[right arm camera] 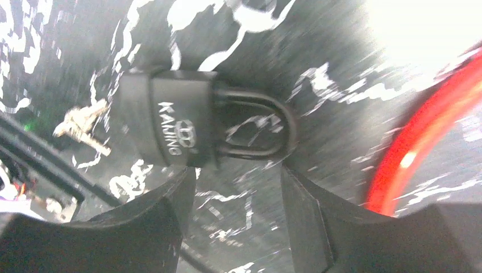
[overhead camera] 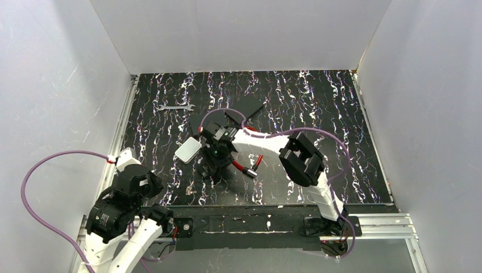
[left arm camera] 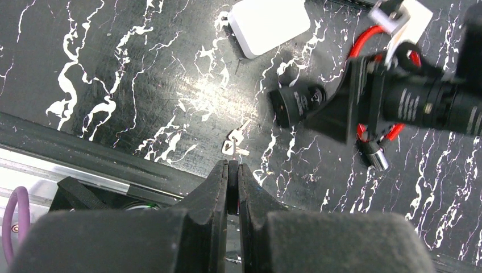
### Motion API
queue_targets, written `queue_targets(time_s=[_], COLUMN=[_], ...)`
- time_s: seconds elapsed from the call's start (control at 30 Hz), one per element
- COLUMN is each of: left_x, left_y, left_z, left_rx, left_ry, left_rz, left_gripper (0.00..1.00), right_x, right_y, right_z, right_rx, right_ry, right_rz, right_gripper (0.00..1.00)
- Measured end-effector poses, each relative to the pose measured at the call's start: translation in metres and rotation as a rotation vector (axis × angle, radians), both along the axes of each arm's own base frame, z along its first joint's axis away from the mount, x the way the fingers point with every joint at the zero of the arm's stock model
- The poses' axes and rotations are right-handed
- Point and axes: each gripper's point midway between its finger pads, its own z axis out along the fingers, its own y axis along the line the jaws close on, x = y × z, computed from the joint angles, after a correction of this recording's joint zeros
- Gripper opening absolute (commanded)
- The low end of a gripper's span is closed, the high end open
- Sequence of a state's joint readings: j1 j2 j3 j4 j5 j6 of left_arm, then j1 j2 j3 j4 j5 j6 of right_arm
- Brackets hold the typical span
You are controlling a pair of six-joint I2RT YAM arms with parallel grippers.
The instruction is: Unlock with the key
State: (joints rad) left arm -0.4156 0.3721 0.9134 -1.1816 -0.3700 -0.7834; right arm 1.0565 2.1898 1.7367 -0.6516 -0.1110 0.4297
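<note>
The tiny silvery key [left arm camera: 236, 142] lies flat on the black marbled mat; it also shows in the right wrist view [right arm camera: 82, 128] and the top view [overhead camera: 190, 192]. A black padlock [right arm camera: 170, 128] marked KAJING lies on its side, shackle [right arm camera: 258, 128] shut; it also shows in the left wrist view [left arm camera: 295, 104]. My right gripper [right arm camera: 236, 187] is open just short of the padlock, which lies beyond the fingertips, and holds nothing. It hovers over the padlock in the top view [overhead camera: 209, 169]. My left gripper [left arm camera: 233, 168] is shut and empty, its tips well short of the key.
A white box [overhead camera: 188, 150] lies left of the right gripper. A red cable lock [overhead camera: 244, 165] with a metal end [left arm camera: 375, 156] lies right of it. A silver wrench [overhead camera: 176, 107] lies far back left. A black sheet [overhead camera: 247, 108] lies behind the right arm. White walls enclose the mat.
</note>
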Motion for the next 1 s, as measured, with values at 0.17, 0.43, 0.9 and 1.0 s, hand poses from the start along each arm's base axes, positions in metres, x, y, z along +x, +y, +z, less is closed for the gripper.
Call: queue_targets(time_s=[0.17,0.43,0.9,1.0], left_x=[0.001,0.002,0.005,0.004], left_y=[-0.002,-0.003,-0.005,-0.005], left_z=[-0.001,-0.002,0.000,0.000], left_rx=[0.001,0.004,0.002,0.001], left_ry=[0.010,0.019,0.010,0.009], left_rz=[-0.010,-0.015,-0.025,-0.025], left_gripper=[0.00,0.00,0.00,0.00], right_x=[0.058,0.063,0.003,0.006], right_y=[-0.008,-0.010,0.014,0.014], right_z=[0.007,0.023,0.044,0.034], right_rx=[0.020,0.041,-0.055,-0.095], right_ry=[-0.039,0.027,0.197,0.208], right_rz=[-0.067,-0.202,-0.499,-0.569], right_gripper=[0.71,0.84,0.98,0.98])
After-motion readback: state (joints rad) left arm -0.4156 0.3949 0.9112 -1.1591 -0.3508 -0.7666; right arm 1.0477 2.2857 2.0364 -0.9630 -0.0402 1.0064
